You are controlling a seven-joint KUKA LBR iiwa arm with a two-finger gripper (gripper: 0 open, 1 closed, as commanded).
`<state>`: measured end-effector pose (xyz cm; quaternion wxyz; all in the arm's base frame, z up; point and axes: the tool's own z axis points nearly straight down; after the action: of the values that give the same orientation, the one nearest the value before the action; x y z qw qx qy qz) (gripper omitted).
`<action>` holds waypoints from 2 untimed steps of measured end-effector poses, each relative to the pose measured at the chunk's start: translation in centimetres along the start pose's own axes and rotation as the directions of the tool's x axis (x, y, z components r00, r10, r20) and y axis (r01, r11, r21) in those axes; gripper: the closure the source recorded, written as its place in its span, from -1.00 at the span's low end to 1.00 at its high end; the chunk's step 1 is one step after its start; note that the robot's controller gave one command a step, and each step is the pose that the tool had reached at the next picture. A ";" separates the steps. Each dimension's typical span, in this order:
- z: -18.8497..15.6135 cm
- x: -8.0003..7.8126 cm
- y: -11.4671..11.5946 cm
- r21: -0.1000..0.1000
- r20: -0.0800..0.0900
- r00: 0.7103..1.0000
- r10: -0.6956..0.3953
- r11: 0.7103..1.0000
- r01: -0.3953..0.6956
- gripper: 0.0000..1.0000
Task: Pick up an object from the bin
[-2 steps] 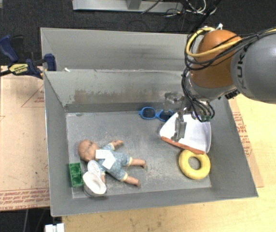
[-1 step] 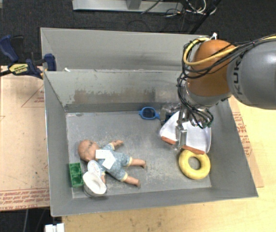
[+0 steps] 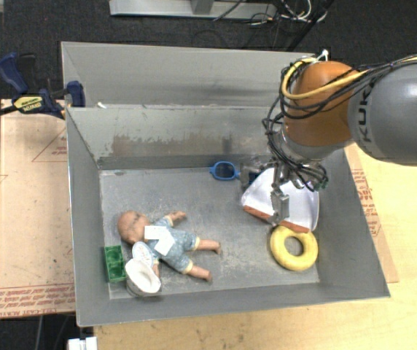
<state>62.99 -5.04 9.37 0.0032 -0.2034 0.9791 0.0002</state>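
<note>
My gripper hangs low at the right side of the bin, straight over a white flat thing with an orange-red lower edge. It looks to touch that thing near its left edge. Just in front of it a yellow ring lies flat on the bin floor, its top rim tucked against the white thing. A small blue ring rests by the back wall, to the gripper's left.
At the front left lies a baby doll in light blue clothes, with a green block and a white cup-like thing beside it. The arm's orange dome and cables hide the back right corner.
</note>
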 end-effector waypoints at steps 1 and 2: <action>0.4 1.1 -3.0 -0.002 0.000 0.983 0.181 0.983 -0.181 -1.00; 0.2 2.2 -5.6 -0.001 -0.001 0.934 0.356 0.934 -0.356 -1.00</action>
<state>63.23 -11.05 9.17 0.0027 -0.0228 0.9997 0.0012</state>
